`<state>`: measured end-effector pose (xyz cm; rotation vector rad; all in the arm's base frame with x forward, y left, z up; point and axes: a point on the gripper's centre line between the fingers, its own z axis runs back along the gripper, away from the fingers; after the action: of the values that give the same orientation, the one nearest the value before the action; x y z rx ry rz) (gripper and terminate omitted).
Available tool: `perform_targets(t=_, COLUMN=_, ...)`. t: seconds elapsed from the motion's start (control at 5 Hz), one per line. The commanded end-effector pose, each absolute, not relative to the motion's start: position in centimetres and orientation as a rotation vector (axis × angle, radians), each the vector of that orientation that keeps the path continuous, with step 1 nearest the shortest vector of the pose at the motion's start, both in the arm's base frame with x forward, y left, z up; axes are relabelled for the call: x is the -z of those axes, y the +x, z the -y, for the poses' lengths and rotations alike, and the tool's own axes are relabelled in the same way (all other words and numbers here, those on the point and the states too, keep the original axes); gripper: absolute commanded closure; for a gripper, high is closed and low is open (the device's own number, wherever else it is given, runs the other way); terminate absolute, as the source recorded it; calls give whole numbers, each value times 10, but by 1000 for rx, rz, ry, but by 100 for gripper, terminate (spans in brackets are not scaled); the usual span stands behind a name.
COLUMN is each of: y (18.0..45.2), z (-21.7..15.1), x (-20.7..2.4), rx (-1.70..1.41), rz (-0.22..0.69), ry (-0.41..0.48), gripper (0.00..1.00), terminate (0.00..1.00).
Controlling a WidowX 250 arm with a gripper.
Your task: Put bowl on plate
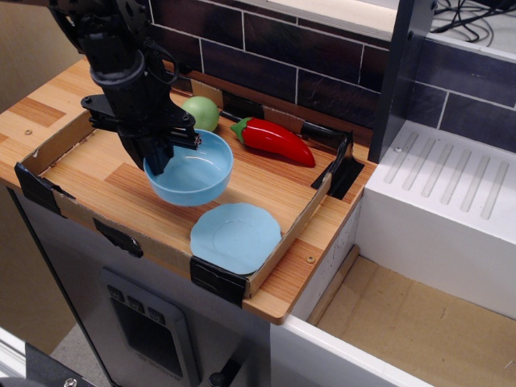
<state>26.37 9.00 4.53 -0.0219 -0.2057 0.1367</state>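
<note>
The light blue bowl (pixel 193 171) hangs tilted a little above the tray floor, held by its left rim. My black gripper (pixel 156 158) is shut on that rim, with the arm rising above it at the upper left. The flat light blue plate (pixel 235 237) with a wavy rim lies on the tray near its front right corner, just right of and in front of the bowl. The bowl and plate are apart.
A shallow cardboard tray (pixel 60 211) with black taped corners holds everything on the wooden counter. A green round fruit (pixel 201 113) and a red pepper (pixel 272 139) lie at the tray's back. A white sink unit (pixel 451 201) stands to the right.
</note>
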Motion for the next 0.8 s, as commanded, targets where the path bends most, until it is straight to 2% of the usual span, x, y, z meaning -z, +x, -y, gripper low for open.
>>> perform_targets(t=0.0, y=252, z=-55, x=-40, rx=-26, rz=196, ry=4, gripper=100, terminate=0)
perform_targets(t=0.6, y=264, z=-56, x=-28, rx=-51, rz=202, ry=35, gripper=100, terminate=0)
